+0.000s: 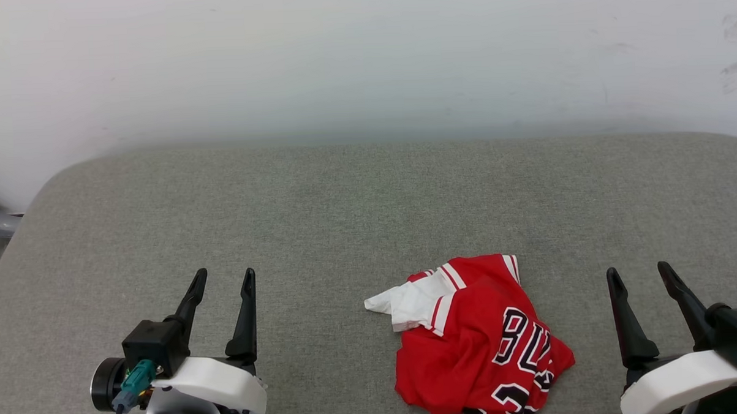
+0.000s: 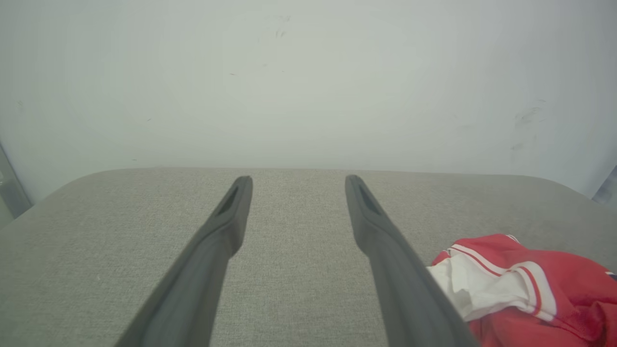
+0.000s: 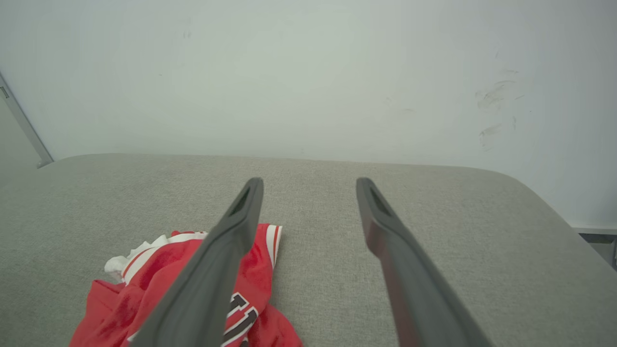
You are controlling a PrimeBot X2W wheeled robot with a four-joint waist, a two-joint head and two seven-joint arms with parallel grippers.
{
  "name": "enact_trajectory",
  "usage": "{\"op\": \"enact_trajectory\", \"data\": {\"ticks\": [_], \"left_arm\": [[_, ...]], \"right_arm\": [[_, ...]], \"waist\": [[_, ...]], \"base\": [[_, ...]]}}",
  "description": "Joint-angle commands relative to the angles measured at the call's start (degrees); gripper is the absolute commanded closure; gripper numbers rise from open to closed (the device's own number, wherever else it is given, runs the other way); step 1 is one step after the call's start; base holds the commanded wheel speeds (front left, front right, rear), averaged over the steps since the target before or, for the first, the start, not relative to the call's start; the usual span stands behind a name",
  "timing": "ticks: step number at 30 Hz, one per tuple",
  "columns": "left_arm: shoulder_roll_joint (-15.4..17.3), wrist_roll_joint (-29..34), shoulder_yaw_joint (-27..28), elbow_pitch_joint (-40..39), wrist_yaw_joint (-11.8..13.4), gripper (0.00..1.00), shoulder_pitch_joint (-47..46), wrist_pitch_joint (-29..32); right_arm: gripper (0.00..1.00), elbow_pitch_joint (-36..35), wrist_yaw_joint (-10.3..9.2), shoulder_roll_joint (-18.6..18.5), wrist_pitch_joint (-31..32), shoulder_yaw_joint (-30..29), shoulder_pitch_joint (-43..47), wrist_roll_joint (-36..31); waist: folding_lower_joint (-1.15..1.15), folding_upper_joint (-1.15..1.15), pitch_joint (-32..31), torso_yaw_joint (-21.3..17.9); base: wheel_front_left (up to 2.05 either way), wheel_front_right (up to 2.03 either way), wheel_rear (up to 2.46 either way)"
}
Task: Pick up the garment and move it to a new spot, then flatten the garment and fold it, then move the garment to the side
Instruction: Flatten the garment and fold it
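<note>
We stand before the pick-up: the red jersey lies crumpled on the worktop near our right gripper. It and the left gripper are released, empty; next we reach down.

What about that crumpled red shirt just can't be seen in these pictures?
Head view: the shirt runs off the bottom edge; creases break up its lettering.
Left wrist view: a finger of the left pincer hides one side; the frame cuts another.
Right wrist view: a finger of the right pincer crosses the lettering.
</note>
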Motion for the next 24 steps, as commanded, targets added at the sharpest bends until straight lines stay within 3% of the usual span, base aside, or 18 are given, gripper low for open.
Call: {"op": "enact_trajectory", "data": {"ticks": [1, 7, 14, 17, 24], "left_arm": [[0.0, 0.3, 0.0, -0.2, 0.3, 0.0, 0.6, -0.3], [0.0, 0.5, -0.3, -0.3, -0.1, 0.0, -0.3, -0.3], [-0.2, 1.3, -1.1, -1.2, -0.2, 0.0, -1.7, -0.2], [-0.8, 1.6, -1.2, -2.1, 0.0, 0.0, -2.2, -0.3], [-2.4, 2.9, -1.4, -3.2, -0.9, 0.0, -3.1, -0.2]], "right_arm": [[0.0, -0.3, -0.04, 0.1, 0.4, 0.0, 0.4, -0.4], [0.0, 0.4, -0.04, 0.1, 2.7, -0.1, 0.1, -1.1], [0.0, 1.7, -0.04, -0.5, 14.1, 4.5, -1.4, 1.5], [0.0, 1.3, -0.04, -2.9, 20.0, 8.3, -3.6, 3.8], [0.0, 1.5, -0.05, -12.4, 31.1, 19.5, -9.1, 9.7]], "waist": [[0.0, 0.0, 0.0, 0.0], [0.0, 0.0, 0.2, 0.4], [0.0, 0.0, 1.6, 2.4], [0.0, 0.0, 3.0, 3.5], [0.0, 0.0, 6.3, 6.1]], "base": [[0.0, 0.0, 0.0], [0.0, 0.0, 0.0], [0.0, 0.0, 0.0], [0.0, 0.0, 0.0], [0.0, 0.0, 0.0]]}}
